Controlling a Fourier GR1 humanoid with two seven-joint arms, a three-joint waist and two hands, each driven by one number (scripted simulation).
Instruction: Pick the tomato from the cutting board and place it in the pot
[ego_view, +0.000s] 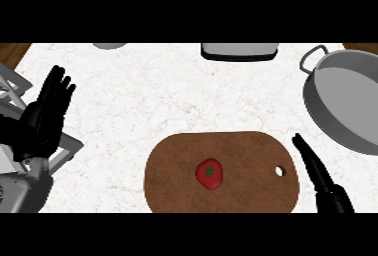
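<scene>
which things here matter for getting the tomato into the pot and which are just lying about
For the job:
tomato, lying on the board
board
pot, at the right edge
right hand, open beside the board

Lying about:
white box at the far edge
pale round thing, cut off at the top
left hand, resting open at the left

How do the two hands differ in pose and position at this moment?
The left hand is at the view's left, far from the cutting board, fingers up and spread; the right hand is beside the board's right edge, seen edge-on, fingers together and pointing up the view. The left hand shows its broad side; the right looks narrow. Both are black, open and hold nothing; neither touches the tomato.
</scene>
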